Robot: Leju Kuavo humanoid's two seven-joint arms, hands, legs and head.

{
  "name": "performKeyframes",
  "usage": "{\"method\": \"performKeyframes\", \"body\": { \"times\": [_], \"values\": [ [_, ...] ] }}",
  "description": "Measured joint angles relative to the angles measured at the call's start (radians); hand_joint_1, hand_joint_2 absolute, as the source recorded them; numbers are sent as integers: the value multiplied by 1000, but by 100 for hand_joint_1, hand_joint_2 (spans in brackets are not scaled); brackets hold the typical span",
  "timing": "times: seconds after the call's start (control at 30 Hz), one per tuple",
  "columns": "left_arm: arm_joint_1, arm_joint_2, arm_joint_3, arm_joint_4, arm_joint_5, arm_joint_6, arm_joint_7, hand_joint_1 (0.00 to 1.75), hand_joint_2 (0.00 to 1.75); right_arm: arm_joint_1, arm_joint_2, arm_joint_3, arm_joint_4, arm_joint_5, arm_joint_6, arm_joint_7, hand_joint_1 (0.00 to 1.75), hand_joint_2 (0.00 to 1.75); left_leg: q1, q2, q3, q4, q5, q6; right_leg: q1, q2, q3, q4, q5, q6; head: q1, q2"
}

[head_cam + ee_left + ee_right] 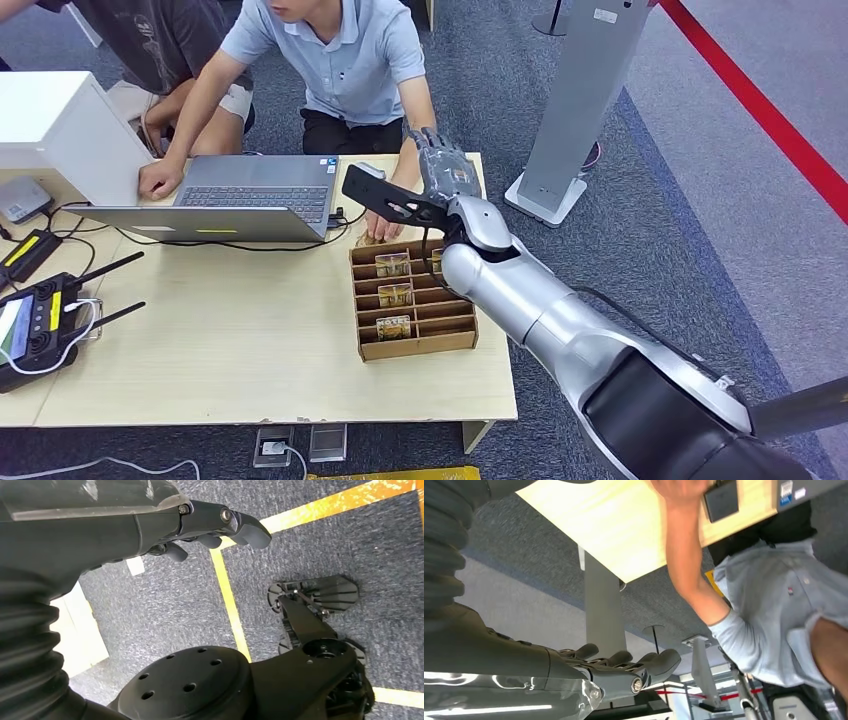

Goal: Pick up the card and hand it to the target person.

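Observation:
A brown cardboard card box with several slots stands on the wooden table, and cards stand upright in its left column. My right hand hovers beyond the box at the table's far edge, fingers stretched out and holding nothing. It is close beside the forearm of the person in the light blue shirt. That person's hand rests on the table at the box's far end. In the right wrist view my right hand is empty, with the person's forearm beyond it. My left hand hangs over the carpet, holding nothing.
An open laptop sits at the table's far side with the person's other hand beside it. A white box and a black remote controller with cables lie to the left. A second person sits behind. A grey stand rises on the right.

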Motion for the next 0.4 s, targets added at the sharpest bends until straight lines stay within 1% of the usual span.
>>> {"method": "performKeyframes", "body": {
  "times": [0.1,0.2,0.37,0.4],
  "values": [
    [1,1,-3,0,16,2,8,0,175,14,-39,-16,-93,-60,-37,37,0,175,0,0,0,0,0,0,0,0,0,0,0,0,0,0],
    [2,1,-5,0,35,8,14,0,175,52,-89,-42,-222,-108,-64,75,0,175,0,0,0,0,0,0,0,0,0,0,0,0,1,0],
    [6,2,-5,0,57,19,26,0,175,178,-191,-107,-495,-146,-159,94,0,175,0,0,1,0,0,0,0,0,0,-1,0,0,0,0],
    [7,2,-5,0,59,20,27,0,175,194,-202,-115,-525,-147,-171,94,0,175,0,0,1,0,0,0,0,0,0,-1,0,0,0,0]
  ]
}}
